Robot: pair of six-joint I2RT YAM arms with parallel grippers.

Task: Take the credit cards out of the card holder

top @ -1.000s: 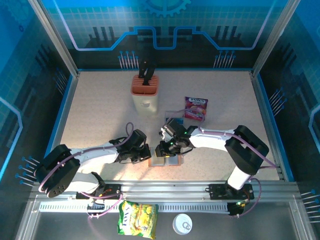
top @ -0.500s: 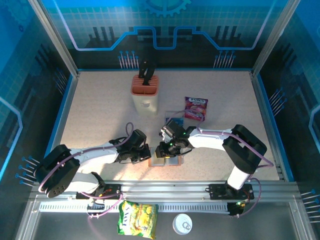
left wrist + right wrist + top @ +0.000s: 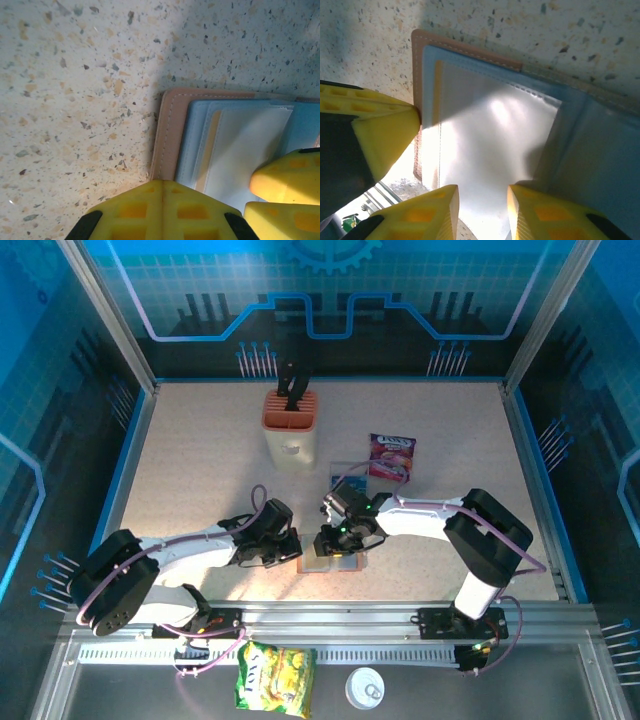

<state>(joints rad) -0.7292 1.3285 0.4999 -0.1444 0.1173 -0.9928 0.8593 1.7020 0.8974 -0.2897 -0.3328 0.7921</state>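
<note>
Only the right elbow edges left; part-open right tool (image 3: 482, 192), empty, probes the card holder (image 3: 490, 125), lower centre, pinned by shut left tool (image 3: 162, 190).

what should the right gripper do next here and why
Probably lower the right gripper onto the clear pocket of the wallet and nudge whatever sits inside toward the pocket's edge. Its fingers stand apart with nothing between them, and the shut left gripper sits on the wallet's border, seemingly pinning it.
</note>
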